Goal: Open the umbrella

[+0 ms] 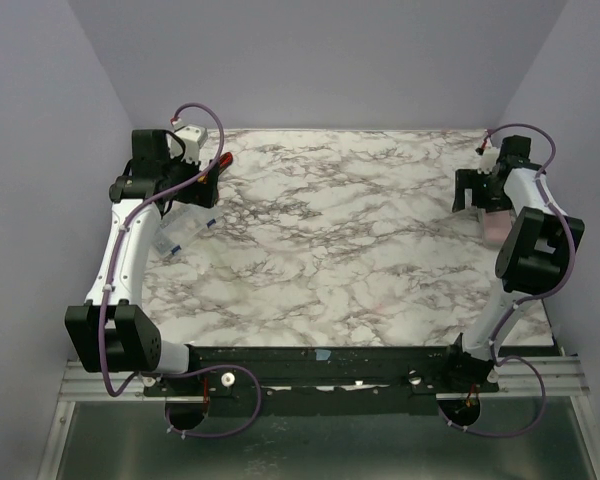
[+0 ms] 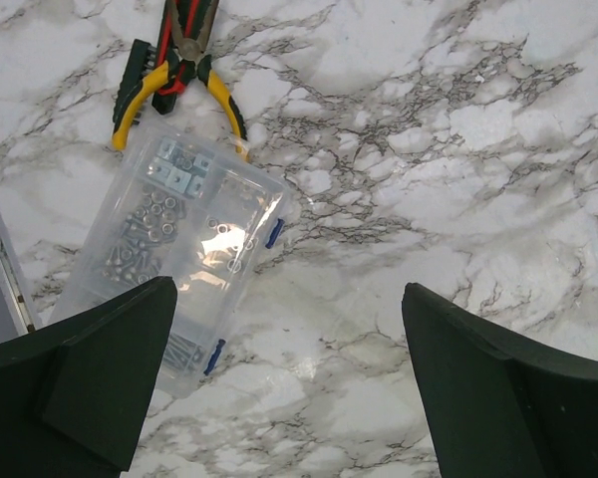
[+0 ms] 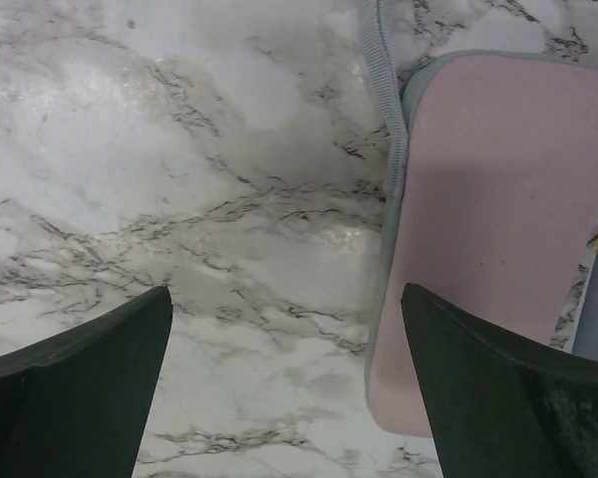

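Black fingers of my right gripper [image 3: 287,291] stand spread wide, pinching nothing, with bare white-and-grey marble tabletop [image 3: 179,149] showing in the gap. Just to one side of that gap lies the umbrella [image 3: 478,229], folded flat: a pale pink, grey-edged slab with a grey woven strap [image 3: 384,100] along its edge. One finger overlaps its near corner in the wrist view. It rests on the marble at the table's right side. My left gripper [image 2: 289,289], well apart at the far left, is equally spread and empty. Beyond it sit a clear plastic box of small metal hardware [image 2: 179,229] and, just beside its far end, red-and-yellow pliers [image 2: 179,60].
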`<move>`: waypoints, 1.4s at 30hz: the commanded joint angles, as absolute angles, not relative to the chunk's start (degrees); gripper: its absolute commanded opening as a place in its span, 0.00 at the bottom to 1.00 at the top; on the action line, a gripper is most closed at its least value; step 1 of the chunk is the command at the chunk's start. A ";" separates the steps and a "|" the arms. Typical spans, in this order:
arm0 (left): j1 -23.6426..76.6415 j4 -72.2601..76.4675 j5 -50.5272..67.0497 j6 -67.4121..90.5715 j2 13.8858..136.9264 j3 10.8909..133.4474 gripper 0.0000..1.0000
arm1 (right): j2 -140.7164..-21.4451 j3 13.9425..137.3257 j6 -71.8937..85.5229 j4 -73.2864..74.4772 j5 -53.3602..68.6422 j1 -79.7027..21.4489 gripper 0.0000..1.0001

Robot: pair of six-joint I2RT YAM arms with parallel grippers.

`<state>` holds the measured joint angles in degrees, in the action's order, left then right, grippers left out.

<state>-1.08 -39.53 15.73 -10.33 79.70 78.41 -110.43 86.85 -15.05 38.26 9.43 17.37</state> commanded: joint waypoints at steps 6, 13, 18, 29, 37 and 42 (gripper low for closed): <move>-0.18 -42.74 18.64 -11.78 80.54 78.94 0.99 | -118.26 93.67 -19.89 42.54 6.59 20.49 1.00; 2.37 -43.24 18.54 -12.77 81.16 79.37 0.99 | -117.26 96.84 -22.21 45.75 10.18 21.47 1.00; 3.14 -43.24 18.83 -13.01 81.84 79.35 0.99 | -113.55 99.13 -20.17 46.51 10.38 21.58 1.00; 6.24 -43.53 15.54 -15.09 85.54 83.99 0.99 | -115.48 95.62 -17.15 41.84 3.58 25.75 1.00; 8.17 -42.98 13.93 -16.95 85.51 82.08 0.99 | -120.12 95.63 -19.74 45.39 10.59 25.91 0.98; 8.20 -43.01 14.57 -16.83 85.42 81.29 0.99 | -121.32 95.74 -19.30 47.96 17.91 25.54 0.91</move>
<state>8.08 -42.96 14.98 -16.10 85.52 82.24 -118.67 96.16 -19.38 43.64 8.12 26.15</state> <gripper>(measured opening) 0.983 0.934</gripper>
